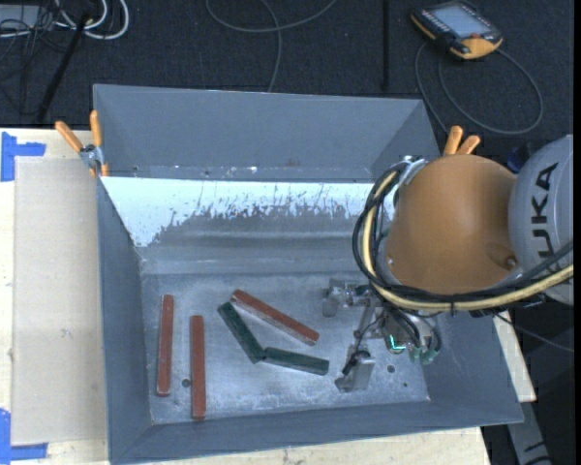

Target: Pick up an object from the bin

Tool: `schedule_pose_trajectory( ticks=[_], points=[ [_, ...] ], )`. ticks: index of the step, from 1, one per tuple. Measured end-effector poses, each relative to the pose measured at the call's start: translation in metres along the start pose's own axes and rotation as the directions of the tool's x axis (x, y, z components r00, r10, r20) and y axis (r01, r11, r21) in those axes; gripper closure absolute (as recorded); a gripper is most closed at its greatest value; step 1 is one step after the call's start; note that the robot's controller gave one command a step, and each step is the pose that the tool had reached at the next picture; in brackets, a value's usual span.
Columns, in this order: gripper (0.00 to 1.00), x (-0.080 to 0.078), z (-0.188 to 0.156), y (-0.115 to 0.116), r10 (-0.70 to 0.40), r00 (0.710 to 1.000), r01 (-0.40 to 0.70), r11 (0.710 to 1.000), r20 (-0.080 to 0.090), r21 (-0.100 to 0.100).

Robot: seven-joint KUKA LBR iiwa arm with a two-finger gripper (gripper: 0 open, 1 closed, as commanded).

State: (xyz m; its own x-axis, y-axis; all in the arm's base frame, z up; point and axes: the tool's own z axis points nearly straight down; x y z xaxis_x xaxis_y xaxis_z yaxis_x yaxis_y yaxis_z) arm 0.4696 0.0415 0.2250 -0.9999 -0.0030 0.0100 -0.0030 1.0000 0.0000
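My gripper (346, 339) hangs low over the bin's right side, beneath the arm's orange cover. Its fingers stand open, one fingertip (334, 301) toward the back and the other (353, 376) toward the front, with only bin floor between them. Just left of it lies a red-brown stick (276, 316), slanting down to the right. Below that a dark green stick (292, 360) lies almost level, its right end close to the front fingertip. A second dark green stick (237, 329) slants up-left from it, and the two form a V.
Two more red-brown sticks lie upright side by side at the bin's left, one (165, 345) slightly higher than the other (198, 366). The bin's sloped right wall is close behind the gripper. The arm and its cables cover the right rear corner.
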Motion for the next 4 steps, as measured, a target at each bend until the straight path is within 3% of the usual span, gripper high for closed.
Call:
schedule_pose_trajectory(
  ticks=[1, 2, 3, 4],
  points=[
    [0.0, -0.002, -0.004, 0.0, 0.002, 1.0, -0.002, 1.0, 0.008, -0.001],
    [0.0, -0.04, 0.054, -0.007, 0.063, 0.998, -0.063, 0.998, 0.016, -0.002],
    [0.0, -0.032, 0.124, -0.014, 0.166, 0.986, -0.166, 0.986, 0.012, -0.003],
    [1.0, -0.017, 0.155, 0.035, 0.235, 0.972, -0.235, 0.972, 0.007, -0.003]
  ],
)
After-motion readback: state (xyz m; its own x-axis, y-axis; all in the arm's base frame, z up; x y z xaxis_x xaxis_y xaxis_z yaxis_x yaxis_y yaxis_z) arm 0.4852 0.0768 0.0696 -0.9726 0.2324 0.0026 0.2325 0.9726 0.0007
